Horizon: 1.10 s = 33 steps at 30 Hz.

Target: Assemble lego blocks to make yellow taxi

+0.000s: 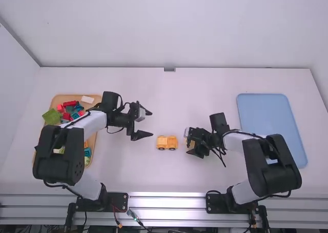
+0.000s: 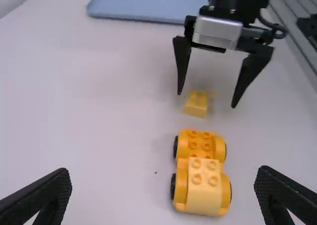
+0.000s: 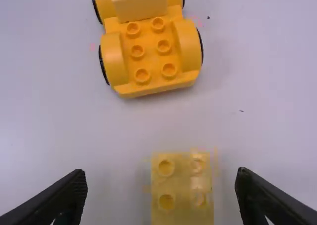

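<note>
Right wrist view, right gripper [image 3: 161, 178]: fingers spread wide, one each side of the loose block [image 3: 182, 188], holding nothing. Tip height is hard to judge here; they appear to be above the table. Risk: closing too high or off-centre, so the block tips, twists or slips out.

Loose block: studs up on the table, just beside the base [image 3: 148, 88]. Risk: set slightly askew to the base; carried over without a corrective turn, its studs will not mate.

Base: yellow, wheeled, upright, with bare studs on the end facing the loose block. Risk: wheels may roll under one-sided pressure, causing a missed fit.

Top block [image 3: 141, 6]: pale yellow, on the base. Risk: a badly placed second block could ride on its edge or knock it loose.

Left gripper [image 2: 163, 178]: fingers wide apart, holding nothing; in the high view, near the base. Risk: unless it braces the base, pressing may shift it; if both grippers close in together, they could collide.

Bin [image 1: 66, 96]: at the left, holding mixed blocks. Risk: a wrong-coloured pick.

Blue tray [image 1: 269, 122]: at the right, beyond the right gripper.
</note>
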Motion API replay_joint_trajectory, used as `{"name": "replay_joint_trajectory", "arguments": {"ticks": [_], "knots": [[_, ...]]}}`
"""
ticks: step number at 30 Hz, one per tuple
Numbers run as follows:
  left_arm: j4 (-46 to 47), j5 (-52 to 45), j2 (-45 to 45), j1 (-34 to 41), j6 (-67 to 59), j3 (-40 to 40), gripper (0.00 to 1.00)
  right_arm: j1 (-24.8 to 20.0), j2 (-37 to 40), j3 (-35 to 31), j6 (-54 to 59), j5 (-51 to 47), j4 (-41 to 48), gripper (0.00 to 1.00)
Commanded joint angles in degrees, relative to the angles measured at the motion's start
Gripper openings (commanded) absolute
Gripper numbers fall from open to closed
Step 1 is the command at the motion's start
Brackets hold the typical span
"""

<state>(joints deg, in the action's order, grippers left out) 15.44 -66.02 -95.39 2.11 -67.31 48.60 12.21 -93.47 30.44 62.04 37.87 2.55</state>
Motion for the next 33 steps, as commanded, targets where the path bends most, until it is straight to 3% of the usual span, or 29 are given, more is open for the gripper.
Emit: {"name": "replay_joint_trajectory", "arguments": {"ticks": [1, 12, 20, 33], "knots": [[0.28, -6.05, -1.62, 0.15, -8.26, -2.1, 0.99, -1.68, 0.15, -2.64, 2.51, 5.42, -2.32, 0.78], [-7.65, -10.08, -2.34, 0.17, -9.05, -8.66, 0.99, -4.02, -0.04, -5.66, 2.29, 6.01, -8.68, 0.75], [-10.36, -6.43, -2.34, 2.75, -8.5, -11.1, 0.99, -4.68, -7.06, -5.05, -1.33, 5.99, -15.21, 0.72], [-14.56, -0.22, -2.34, 5.86, -2.73, -12.24, 0.99, -5.42, -8.33, -1.51, 1.79, 8.44, -11.06, 0.33]]}}
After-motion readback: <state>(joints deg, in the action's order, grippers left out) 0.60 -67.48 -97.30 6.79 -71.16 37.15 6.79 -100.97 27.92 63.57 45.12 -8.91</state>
